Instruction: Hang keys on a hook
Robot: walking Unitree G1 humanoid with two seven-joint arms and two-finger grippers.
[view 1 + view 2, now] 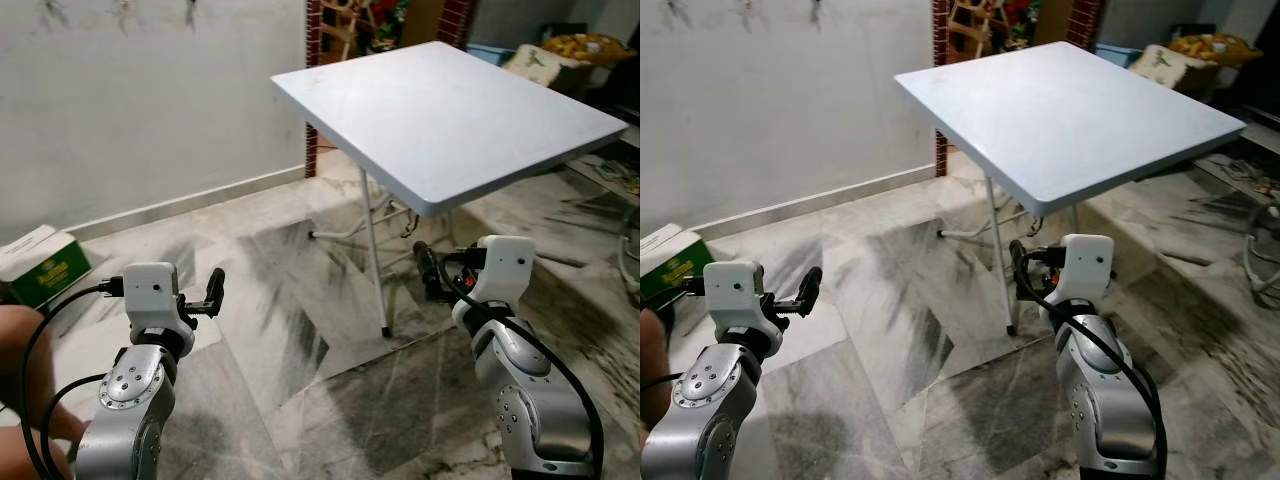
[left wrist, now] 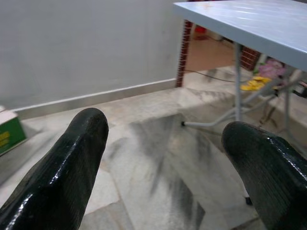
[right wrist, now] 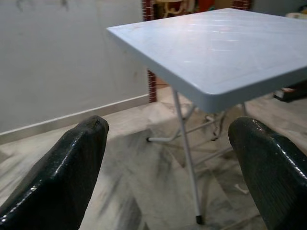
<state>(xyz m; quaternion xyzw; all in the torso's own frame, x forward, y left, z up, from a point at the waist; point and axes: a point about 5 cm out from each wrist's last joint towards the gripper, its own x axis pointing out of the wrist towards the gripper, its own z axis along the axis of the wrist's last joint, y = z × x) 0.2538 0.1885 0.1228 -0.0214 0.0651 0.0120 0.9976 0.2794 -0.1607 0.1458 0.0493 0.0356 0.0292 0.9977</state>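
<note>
Small dark hooks (image 1: 125,10) hang in a row high on the white wall (image 1: 150,110) ahead to the left. My left gripper (image 1: 213,291) is held high over the marble floor (image 1: 290,300) and points toward that wall. In the left wrist view it (image 2: 163,129) stands open with nothing between its fingers (image 2: 79,158). My right gripper (image 1: 427,267) hovers in front of the folding table (image 1: 450,110), a little above the height of its top. The right wrist view shows it (image 3: 168,129) open and empty as well.
The pale blue table stands ahead to the right on thin metal legs (image 1: 375,260). A green and white box (image 1: 40,265) lies by the wall at the left. A person's arm (image 1: 18,380) reaches in at the lower left. Clutter fills the far right.
</note>
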